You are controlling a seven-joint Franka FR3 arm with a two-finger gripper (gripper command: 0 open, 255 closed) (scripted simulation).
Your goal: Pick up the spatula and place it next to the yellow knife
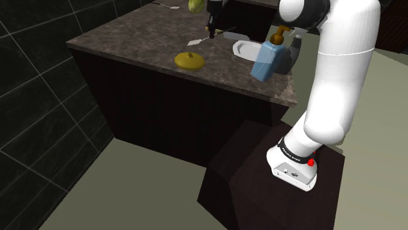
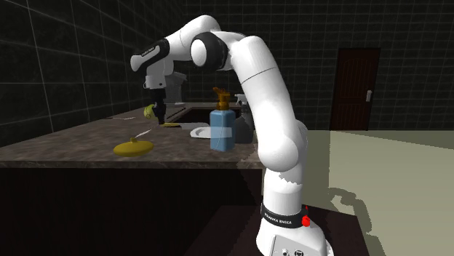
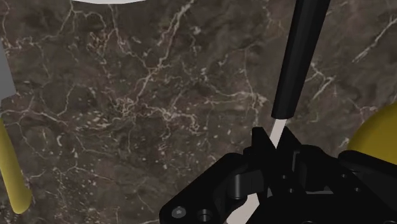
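On the dark veined stone counter (image 1: 131,39), starting at the shoulder view's left, a flat yellow lid with a small knob (image 1: 189,60) lies near the front edge. Just behind it the pale-bladed, black-handled spatula (image 1: 196,42) slants up to the all-black gripper (image 1: 210,29). In the wrist view the fingers are clamped on the spatula's thin white shaft just beside the black handle. Further right stand a white dish (image 1: 243,47), a blue soap bottle with a brown pump (image 1: 267,62) and the white arm (image 1: 340,85). In the wrist view the yellow-handled, grey-bladed knife (image 3: 13,178) lies on the stone, well apart from the held spatula.
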